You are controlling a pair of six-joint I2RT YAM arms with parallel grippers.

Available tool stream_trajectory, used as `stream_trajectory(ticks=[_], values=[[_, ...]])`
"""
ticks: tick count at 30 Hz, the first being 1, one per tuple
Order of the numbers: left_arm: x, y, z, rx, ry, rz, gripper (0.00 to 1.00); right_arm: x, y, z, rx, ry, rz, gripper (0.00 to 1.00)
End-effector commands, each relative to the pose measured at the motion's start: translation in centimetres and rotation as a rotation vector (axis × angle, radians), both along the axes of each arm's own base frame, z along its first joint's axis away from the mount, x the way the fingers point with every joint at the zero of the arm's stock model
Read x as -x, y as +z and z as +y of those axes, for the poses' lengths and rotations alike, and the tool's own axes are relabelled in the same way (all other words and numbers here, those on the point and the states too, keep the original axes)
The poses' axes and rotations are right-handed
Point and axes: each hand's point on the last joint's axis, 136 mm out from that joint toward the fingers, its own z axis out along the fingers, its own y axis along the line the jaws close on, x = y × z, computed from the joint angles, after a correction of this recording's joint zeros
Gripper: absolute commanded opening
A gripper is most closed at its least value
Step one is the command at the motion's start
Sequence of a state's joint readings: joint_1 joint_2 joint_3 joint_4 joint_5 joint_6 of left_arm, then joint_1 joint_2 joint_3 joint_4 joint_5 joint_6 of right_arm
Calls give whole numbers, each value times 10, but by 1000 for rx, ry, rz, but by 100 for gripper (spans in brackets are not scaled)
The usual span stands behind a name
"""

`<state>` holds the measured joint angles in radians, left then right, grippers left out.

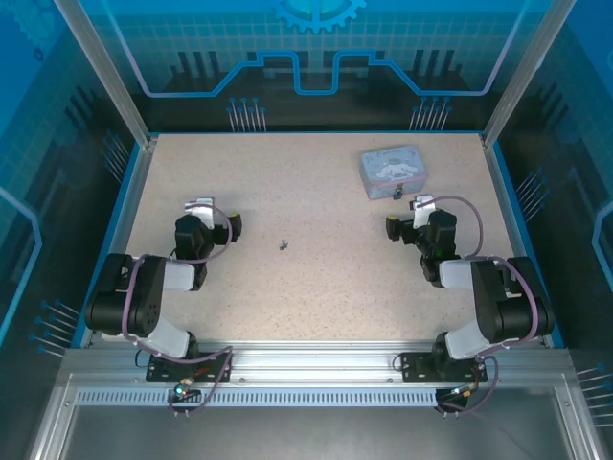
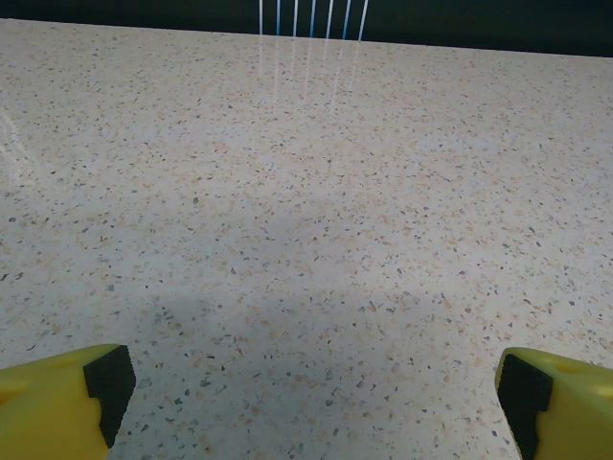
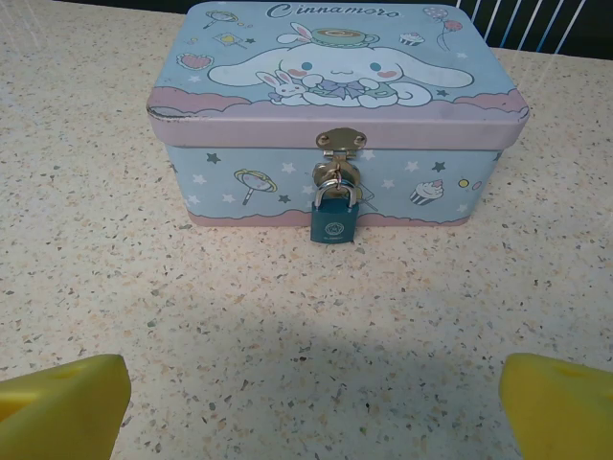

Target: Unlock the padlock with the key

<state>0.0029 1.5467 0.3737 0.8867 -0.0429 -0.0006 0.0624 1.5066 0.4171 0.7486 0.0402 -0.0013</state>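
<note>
Two grippers spread, empty. Loose key (image 1: 283,245) lies right of left gripper (image 1: 218,215) — the nearer arm; padlock (image 3: 334,217) dead ahead of right gripper (image 3: 311,393).

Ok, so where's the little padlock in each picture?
Top external: the padlock sits right of centre, at the near side of the Cinnamoroll tin box.
Right wrist: the padlock is in the middle, teal, hanging from the box's clasp.
Left wrist: the speckled table stretches ahead.
Shared landmark: the tin box on that speckled table.
</note>
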Motion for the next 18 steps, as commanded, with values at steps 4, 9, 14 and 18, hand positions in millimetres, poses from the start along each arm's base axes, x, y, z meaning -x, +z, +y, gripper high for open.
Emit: stream_trajectory(ticks=[4, 9, 14, 18], values=[[-6, 7, -1, 11, -17, -19, 99, -5, 8, -2, 1, 7, -21, 100], [-6, 8, -1, 18, -20, -22, 99, -5, 8, -2, 0, 8, -20, 100], [-6, 7, 1, 24, -16, -18, 99, -5, 7, -2, -4, 8, -16, 100], [-6, 7, 0, 20, -16, -16, 99, -5, 7, -2, -8, 11, -16, 100]])
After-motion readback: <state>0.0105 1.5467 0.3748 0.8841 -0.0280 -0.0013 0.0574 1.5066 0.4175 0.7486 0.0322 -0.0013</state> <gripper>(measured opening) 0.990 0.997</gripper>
